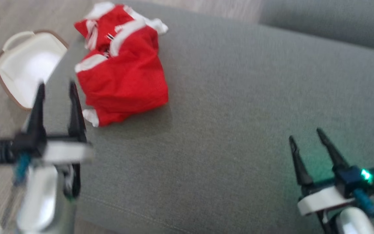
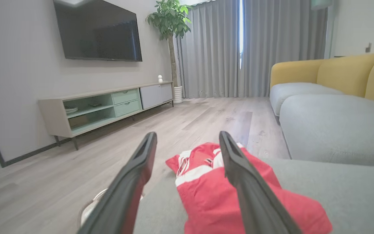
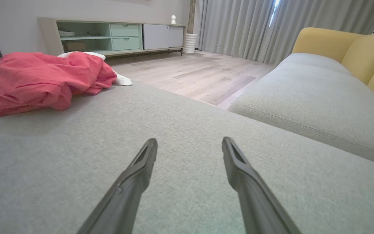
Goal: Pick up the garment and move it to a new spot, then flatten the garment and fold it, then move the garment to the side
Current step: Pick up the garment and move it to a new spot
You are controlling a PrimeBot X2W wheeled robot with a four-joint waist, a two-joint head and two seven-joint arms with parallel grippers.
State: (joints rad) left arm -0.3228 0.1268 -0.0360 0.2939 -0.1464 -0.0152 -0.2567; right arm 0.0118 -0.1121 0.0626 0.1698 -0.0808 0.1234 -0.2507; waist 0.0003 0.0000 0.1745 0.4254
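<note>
The garment [image 1: 122,65] is red with white trim and lies crumpled in a heap at the far left of the grey cushion [image 1: 239,113]. In the left wrist view the garment [image 2: 213,191] sits just beyond and partly behind the right finger. Off at the upper left of the right wrist view lies the same garment [image 3: 44,81]. My left gripper [image 1: 56,85] hovers open at the cushion's left edge, just left of the heap, not touching it. My right gripper [image 1: 305,134] is open over bare cushion at the lower right, far from the cloth.
A white basket [image 1: 28,65] with a brown rim stands on the wood floor left of the cushion. A second grey seat [image 1: 330,22] with yellow backrests [image 2: 346,73] lies beyond a floor gap. A TV console [image 2: 109,104] lines the wall.
</note>
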